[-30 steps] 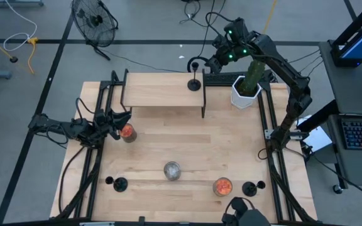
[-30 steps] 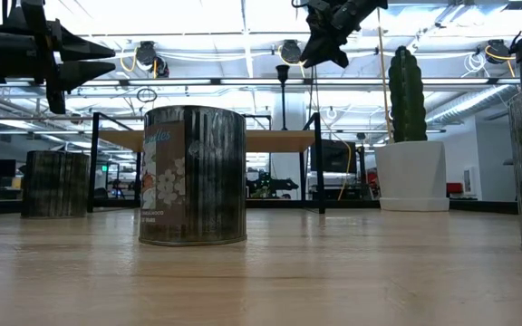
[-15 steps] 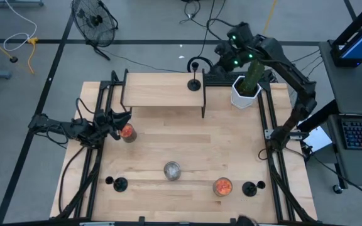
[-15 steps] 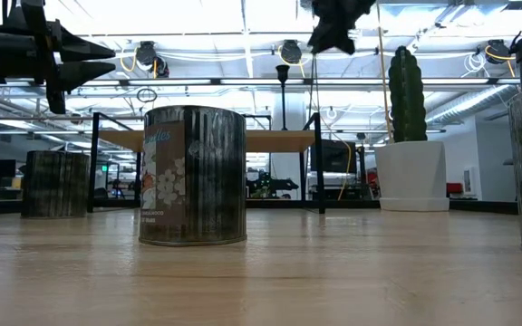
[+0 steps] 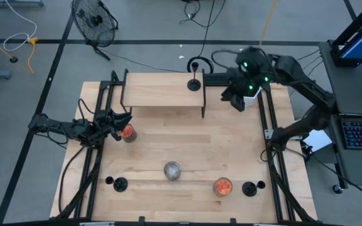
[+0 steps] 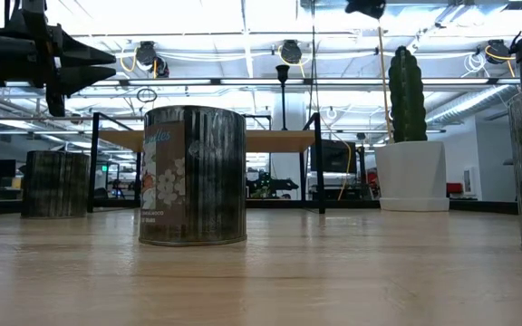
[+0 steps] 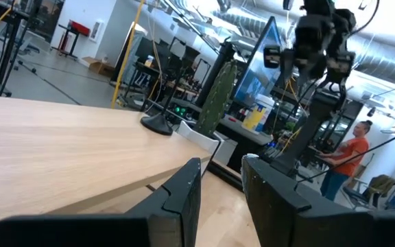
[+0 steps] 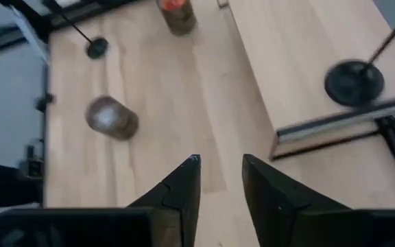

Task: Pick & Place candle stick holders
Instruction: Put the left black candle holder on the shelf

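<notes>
Three black candle stick holders show. One (image 5: 195,85) stands by its disc base on the raised wooden shelf (image 5: 159,94), near its right end, and shows in the right wrist view (image 8: 354,82) and the low view (image 6: 282,86). The two others stand on the table near its front edge, one on the left (image 5: 119,184) and one on the right (image 5: 250,188). My right gripper (image 5: 234,100) is open and empty, high over the table between the shelf's right end and the cactus pot (image 5: 249,94). My left gripper (image 5: 123,119) is open and empty at the left, beside an orange-filled jar (image 5: 128,132).
A silver can (image 5: 171,170) stands mid-table toward the front, and a second orange-filled jar (image 5: 222,186) stands beside the right holder. The cactus (image 6: 406,91) rises tall at the far right. Black frame rails run along both table sides. A person in orange (image 7: 348,154) stands beyond the table.
My right gripper has gone from beyond the table's far edge, beside the holder on the shelf, toward the right and near edges, past the cactus, and has risen toward the top of the low view. The holder on the shelf has stayed in place.
</notes>
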{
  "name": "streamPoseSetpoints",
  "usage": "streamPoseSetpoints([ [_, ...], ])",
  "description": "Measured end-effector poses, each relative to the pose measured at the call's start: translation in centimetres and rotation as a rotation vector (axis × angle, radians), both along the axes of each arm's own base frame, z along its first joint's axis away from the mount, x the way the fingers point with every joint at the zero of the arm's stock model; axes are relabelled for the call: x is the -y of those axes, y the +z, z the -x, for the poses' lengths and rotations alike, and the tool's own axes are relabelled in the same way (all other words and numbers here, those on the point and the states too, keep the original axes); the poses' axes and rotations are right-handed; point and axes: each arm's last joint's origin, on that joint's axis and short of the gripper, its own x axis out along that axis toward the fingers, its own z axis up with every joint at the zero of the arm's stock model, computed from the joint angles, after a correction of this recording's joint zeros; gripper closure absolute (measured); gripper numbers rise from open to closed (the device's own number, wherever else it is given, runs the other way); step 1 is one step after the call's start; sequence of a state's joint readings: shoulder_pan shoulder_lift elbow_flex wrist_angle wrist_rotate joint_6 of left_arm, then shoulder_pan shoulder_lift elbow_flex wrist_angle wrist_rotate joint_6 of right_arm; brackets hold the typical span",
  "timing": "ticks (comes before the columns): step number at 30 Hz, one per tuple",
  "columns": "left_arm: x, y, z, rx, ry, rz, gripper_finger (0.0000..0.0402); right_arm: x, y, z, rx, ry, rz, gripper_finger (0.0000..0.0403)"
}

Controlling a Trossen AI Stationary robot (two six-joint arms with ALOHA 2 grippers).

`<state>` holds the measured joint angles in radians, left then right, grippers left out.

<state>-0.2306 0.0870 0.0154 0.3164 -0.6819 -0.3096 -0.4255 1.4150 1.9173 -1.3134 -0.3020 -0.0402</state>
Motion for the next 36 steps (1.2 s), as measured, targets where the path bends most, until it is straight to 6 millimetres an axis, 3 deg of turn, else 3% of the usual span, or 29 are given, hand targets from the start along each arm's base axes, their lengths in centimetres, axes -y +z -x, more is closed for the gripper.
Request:
streamPoseSetpoints([
  [8,0.0,0.0,0.0,-0.003,0.003,-0.011,0.0289,-2.2,-2.5,2.5,0.196,-0.025,0.093,0.0397],
  [21,0.0,0.2,0.1,0.017,0.004,-0.011,0.0289,-4.3,-7.9,7.8,0.479,-0.076,0.127,0.0397],
  [36,0.0,0.3,0.1,0.026,0.004,-0.008,0.0289,-5.4,-13.9,11.1,0.673,-0.169,0.118,0.0401],
])
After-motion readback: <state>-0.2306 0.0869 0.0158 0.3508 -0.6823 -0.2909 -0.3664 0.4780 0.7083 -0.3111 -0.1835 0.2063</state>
